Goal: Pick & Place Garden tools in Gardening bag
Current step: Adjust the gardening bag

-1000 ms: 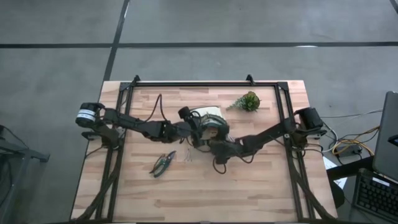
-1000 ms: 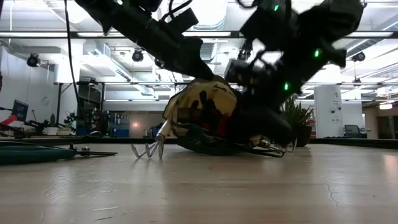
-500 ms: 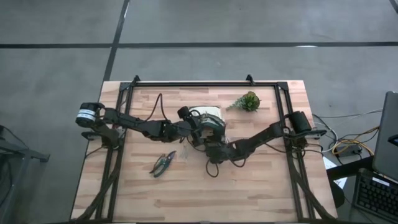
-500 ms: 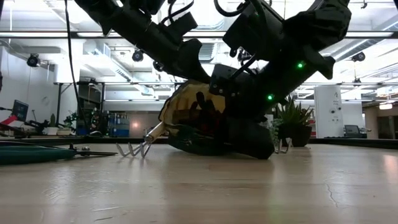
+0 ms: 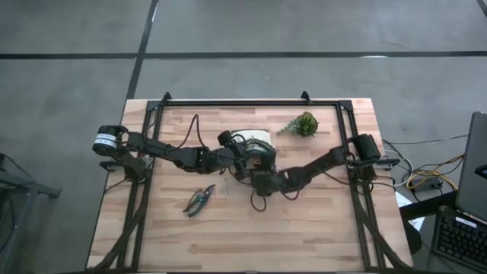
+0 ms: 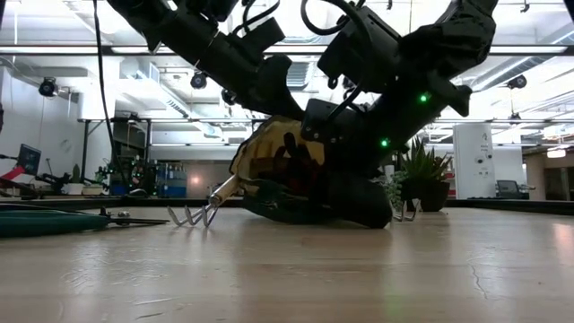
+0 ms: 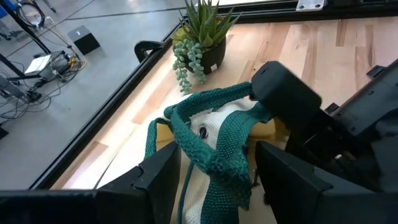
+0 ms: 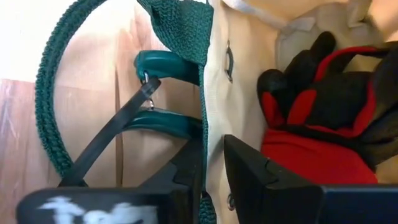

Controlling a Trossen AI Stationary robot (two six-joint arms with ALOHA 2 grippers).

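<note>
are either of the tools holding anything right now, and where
Right tool pinches the gardening bag at its rim. Left tool straddles the green handle, open.

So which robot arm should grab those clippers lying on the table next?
Probably the left. The clippers lie on its side, near the left fingers, which straddle the bag's green handle. The right fingers are pinching the bag's rim.

Grey concrete floor (image 5: 68, 30) around the wooden table (image 5: 319, 236) — ceiling strip lights (image 6: 72, 49) glow beyond.
</note>
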